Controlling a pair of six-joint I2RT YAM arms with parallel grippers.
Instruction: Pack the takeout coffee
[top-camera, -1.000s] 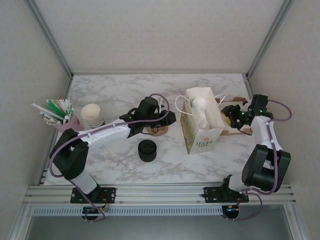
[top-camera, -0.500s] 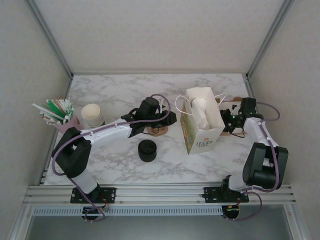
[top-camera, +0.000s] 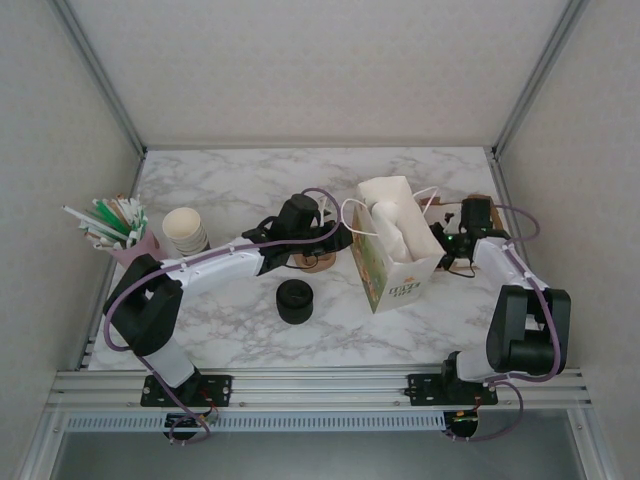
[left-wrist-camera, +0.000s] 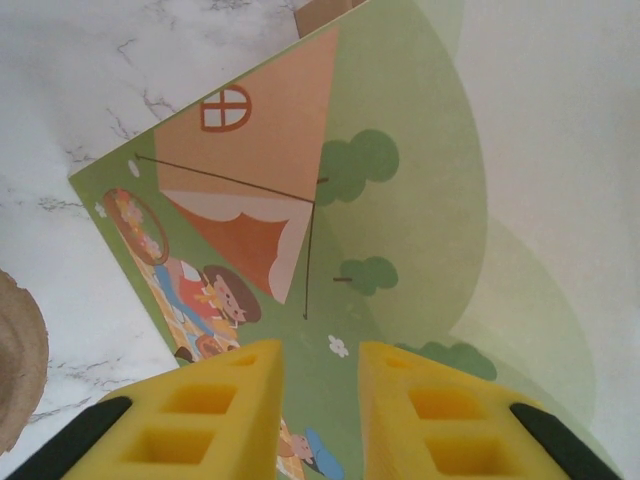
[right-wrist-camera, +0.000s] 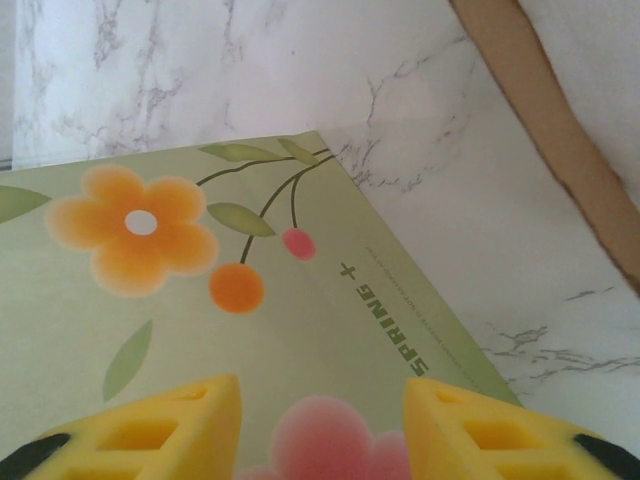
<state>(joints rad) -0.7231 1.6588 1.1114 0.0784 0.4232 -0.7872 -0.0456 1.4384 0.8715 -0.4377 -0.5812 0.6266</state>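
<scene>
Takes the small dark paper cup capped by a round black plastic lid (top-camera: 294, 300) for the takeout coffee, as a judgement only, since from above cannot fully tell it from a short stack of lids. Finds it upright, long axis vertical, on the white marble table (top-camera: 230, 185), left of centre and toward the near edge, touching nothing and not yet packed. Finds the left gripper (top-camera: 338, 238) farther from that edge and a little right of the cup, above a flat tan round piece (top-camera: 318, 262), yellow fingers (left-wrist-camera: 255, 360) narrowly parted with nothing between, aimed at the tent-printed side of the tall pale-green paper bag (top-camera: 398, 285). Finds the right gripper (top-camera: 440, 250) beyond the bag, toward the right edge, about half open and empty, close to the flower-printed face. Puts the bag, leaning and open-topped, between cup and right gripper, making the left arm clearly the nearer. Calls for a pull back toward the near edge, then a descent around the cup.
</scene>
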